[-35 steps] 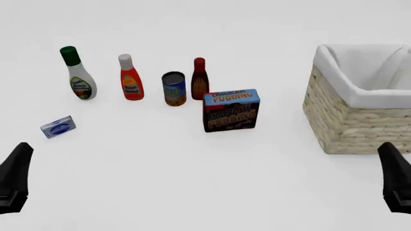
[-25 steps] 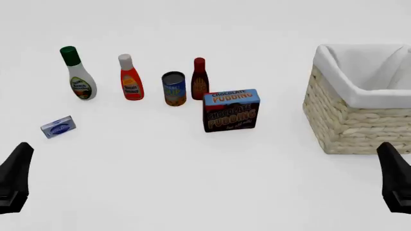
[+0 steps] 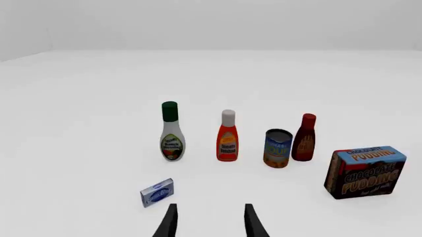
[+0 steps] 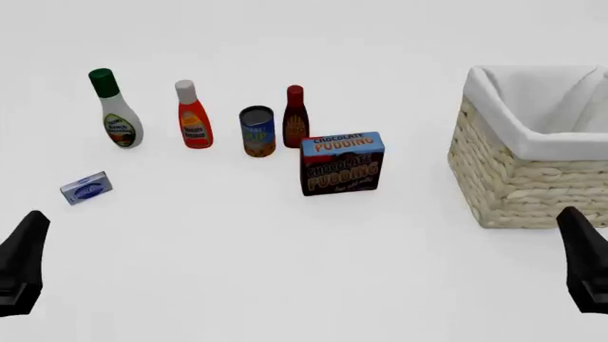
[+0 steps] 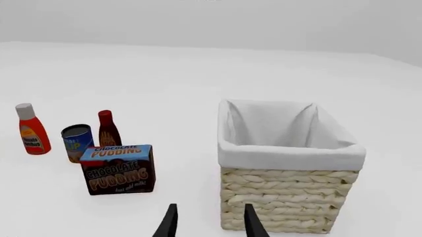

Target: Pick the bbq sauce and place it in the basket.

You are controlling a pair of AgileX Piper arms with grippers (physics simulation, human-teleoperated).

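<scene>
Front view, left to right: the left hand [image 4: 21, 263] sits low at the near left edge, holding nothing. Beyond it on the tabletop [image 4: 238, 235] lie a small blue packet [image 4: 87, 187], then a row of a white bottle with a green cap [image 4: 116, 110], an orange-red bottle with a white cap [image 4: 193, 115], a can [image 4: 258, 130] and the bbq sauce [image 4: 295, 117]. The sauce stands upright, just beside the can and just behind the near-left corner of the chocolate pudding box [image 4: 343, 162]. Further right is the basket [image 4: 517, 178], and the right hand [image 4: 584, 260] sits low at the near right edge, also holding nothing.

Both wrist views show each hand's fingers parted with a moderate gap and nothing between them.

The sauce lies forward of both hands, well apart from each, its long axis vertical. It stands roughly midway between them, perhaps slightly nearer the left in this view. From the left hand it is ahead and to the right, with open tabletop on the way. From the right hand it is ahead and to the left, partly screened by the pudding box; yet that arm is next to the basket, so it looks the likelier choice, approaching over or around the box.
</scene>
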